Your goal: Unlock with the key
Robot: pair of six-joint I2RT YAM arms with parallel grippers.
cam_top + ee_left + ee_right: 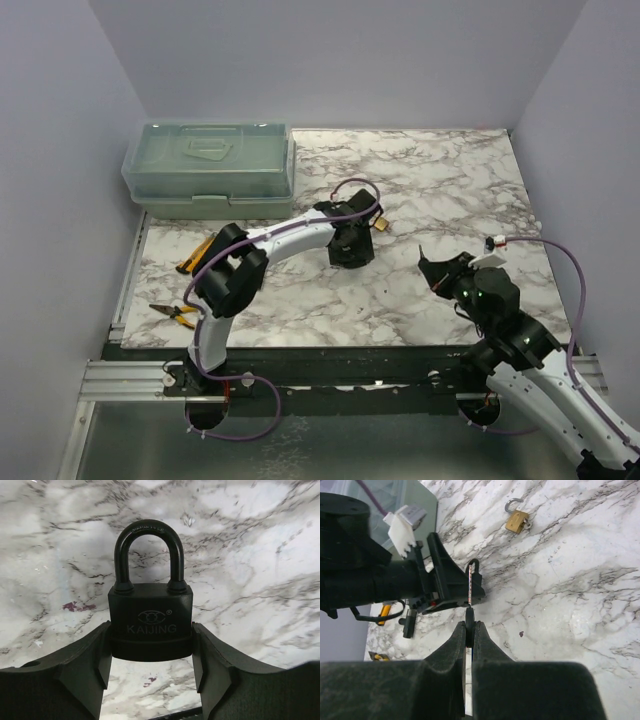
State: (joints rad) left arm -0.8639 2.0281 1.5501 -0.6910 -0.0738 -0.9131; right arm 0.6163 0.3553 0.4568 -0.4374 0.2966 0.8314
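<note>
In the left wrist view a black padlock (151, 622) marked KAIJING stands with its shackle up and closed. My left gripper (151, 636) is shut on it, one finger pressed against each side of its body, just above the marble. From above, the left gripper (350, 246) sits at mid-table. My right gripper (470, 626) is shut on the key (470, 587). The key's round black head is pinched between the fingers, and its thin blade points upward. In the top view the right gripper (434, 270) hangs to the right of the left one.
A small brass padlock (516, 520) lies on the marble table (440, 190) beyond the left gripper. A lidded clear plastic box (210, 170) stands at the back left. Yellow-handled pliers (172, 313) and a black T-shaped piece (410, 622) lie near the left edge.
</note>
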